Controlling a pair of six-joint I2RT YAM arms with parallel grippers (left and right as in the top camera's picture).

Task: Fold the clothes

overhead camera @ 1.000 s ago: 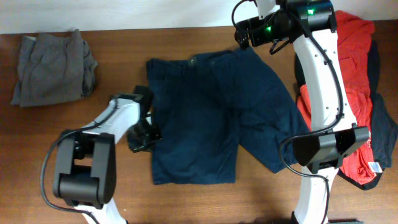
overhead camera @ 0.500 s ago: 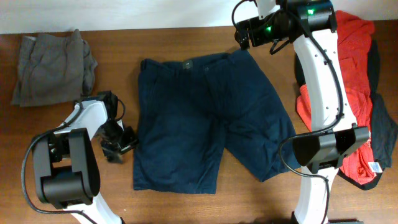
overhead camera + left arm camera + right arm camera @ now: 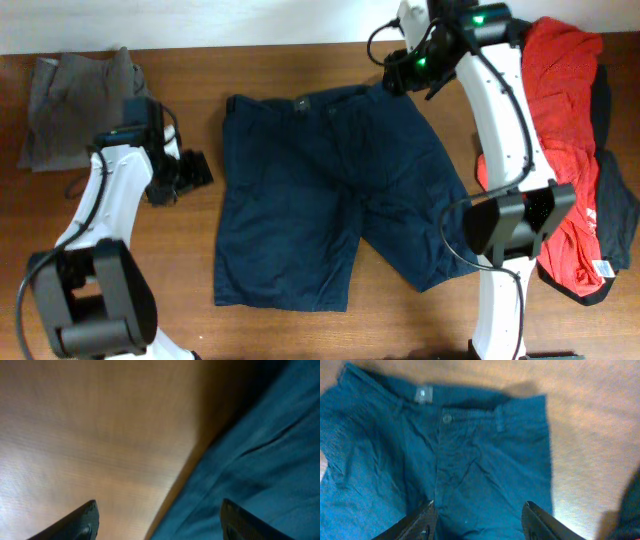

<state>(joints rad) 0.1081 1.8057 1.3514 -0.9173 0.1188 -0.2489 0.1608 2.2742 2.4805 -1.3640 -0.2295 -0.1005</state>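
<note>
1. Lying flat mid-way across the brown wooden table (image 3: pixel 300 330), the dark navy blue fabric shorts (image 3: pixel 330 190) have their waistband toward the wall and two wide legs spread toward the arms' bases.
2. The right wrist and overhead views show the small round button (image 3: pixel 447 418); only the overhead view shows the crumpled grey shorts (image 3: pixel 85 110) and the red T-shirt (image 3: pixel 560 150).
3. The left gripper (image 3: pixel 159 510) has its jaws spread and empty over the navy shorts' edge; the right gripper (image 3: pixel 479 510) has its jaws spread and empty above the fly.
</note>
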